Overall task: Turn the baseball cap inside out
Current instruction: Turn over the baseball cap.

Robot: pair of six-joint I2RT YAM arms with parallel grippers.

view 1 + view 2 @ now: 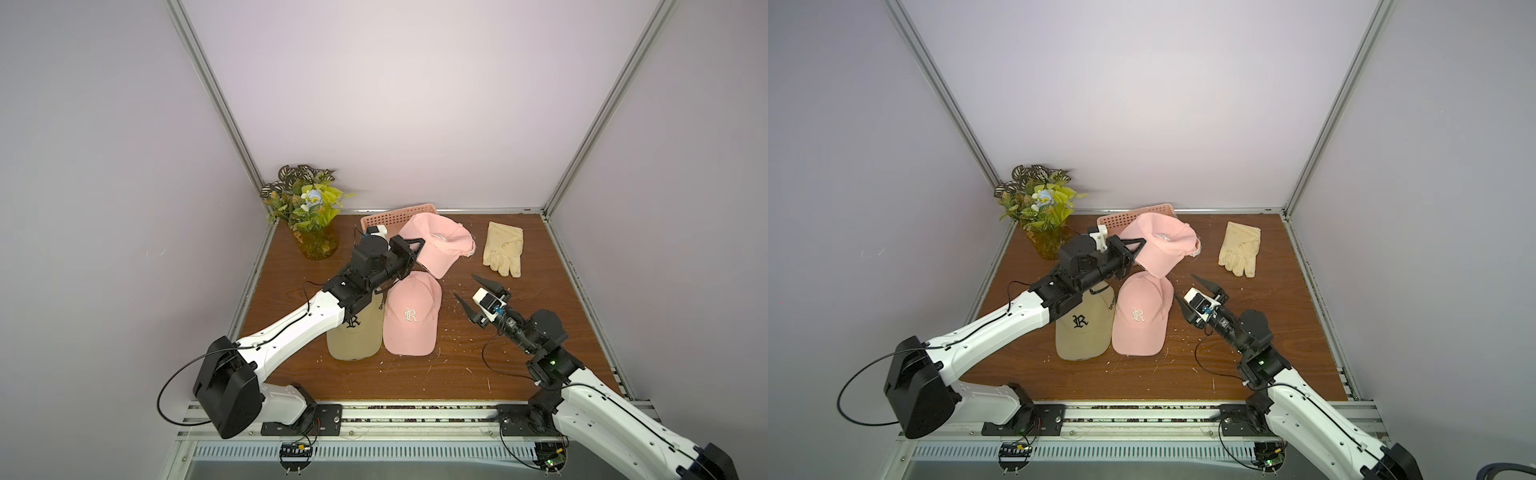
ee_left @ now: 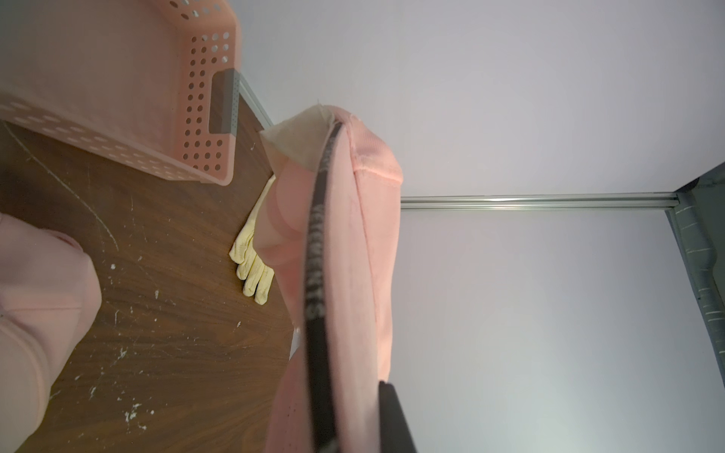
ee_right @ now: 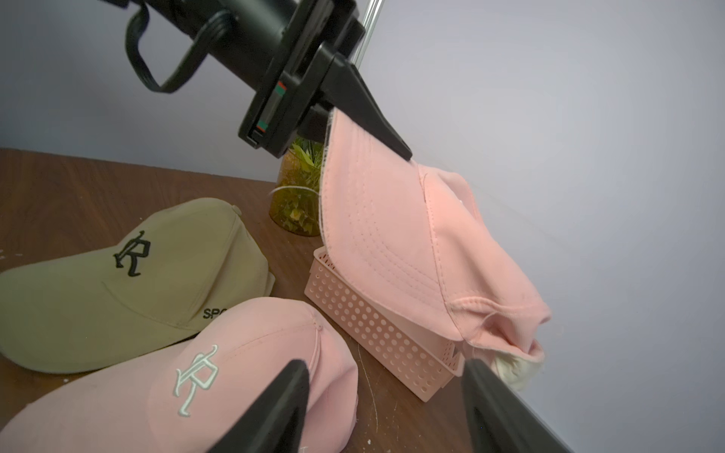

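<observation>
- Held cap (image 1: 434, 241): pink, lifted off the table (image 1: 519, 345) at the back, over the right end of the basket (image 1: 374, 218).
- Axis: brim to crown runs diagonally in both top views. The brim faces the near left and the crown faces the back right.
- Attitude: tipped on its side, so the brim stands nearly on edge in the right wrist view (image 3: 384, 243). The crown hangs slack below it.
- Crown: crumpled, with pale lining showing at its low end. The left wrist view shows the black sweatband (image 2: 316, 274) edge-on.
- My left gripper (image 1: 417, 248): clamped on the brim's left side, where brim meets crown.
- My right gripper (image 1: 465, 286): jaws wide, nothing between them. It hovers just right of the pink cap (image 1: 411, 320) and is aimed toward the held cap.
- Pink cap: flat on the table, brim toward the near edge.
- Tan cap (image 1: 357, 336): just beside the pink cap on its left, same heading, partly under my left arm.
- Glove (image 1: 503, 249): flat at back right, apart from the caps.
- Plant (image 1: 307, 208): back left corner.
</observation>
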